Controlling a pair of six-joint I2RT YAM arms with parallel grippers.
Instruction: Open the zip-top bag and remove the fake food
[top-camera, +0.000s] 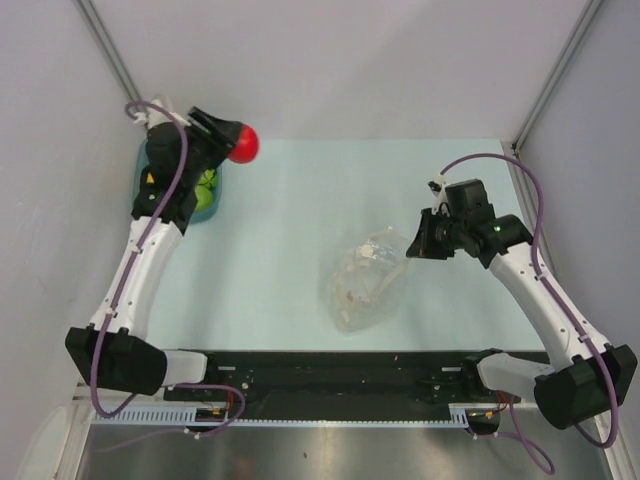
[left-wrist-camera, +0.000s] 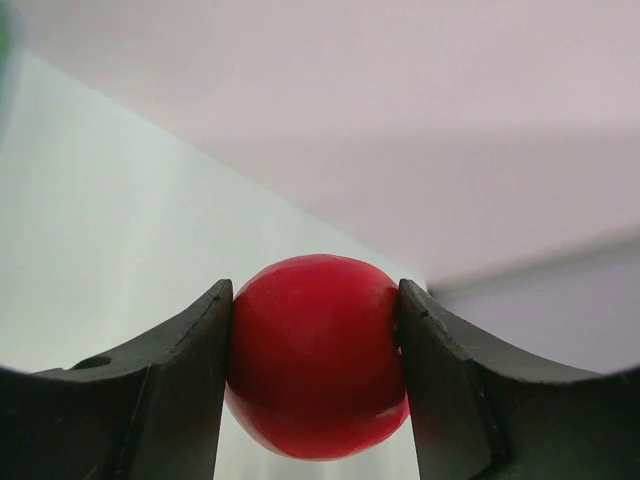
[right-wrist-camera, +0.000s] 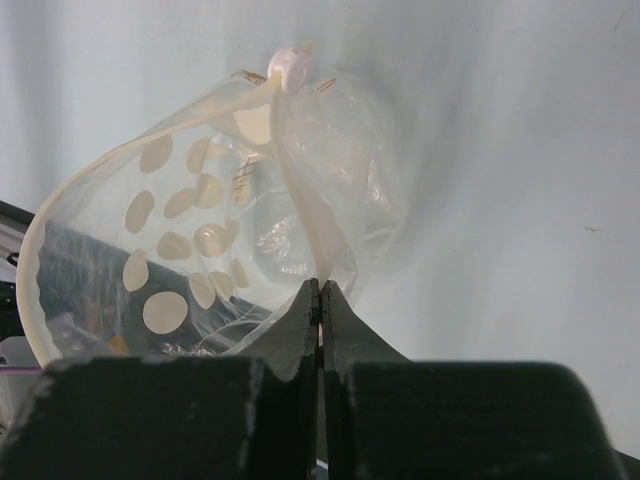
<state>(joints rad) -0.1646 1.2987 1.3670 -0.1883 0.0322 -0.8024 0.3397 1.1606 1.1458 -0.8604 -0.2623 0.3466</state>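
Observation:
The zip-top bag (top-camera: 364, 279) is clear with white dots and lies crumpled at mid-table. Its right end is lifted toward my right gripper (top-camera: 413, 244). In the right wrist view that gripper (right-wrist-camera: 321, 296) is shut on the bag's pale zip strip, and the dotted bag (right-wrist-camera: 190, 235) gapes to the left. My left gripper (top-camera: 233, 137) is raised at the far left, shut on a round red piece of fake food (top-camera: 245, 146). The left wrist view shows the red piece (left-wrist-camera: 315, 355) squeezed between both fingers. A green lettuce leaf (top-camera: 207, 187) lies in the teal tray (top-camera: 215, 208).
The teal tray sits at the far left of the pale blue mat (top-camera: 300, 200), partly under the left arm. Grey walls with metal posts close in the back and both sides. A black rail (top-camera: 330, 365) runs along the near edge.

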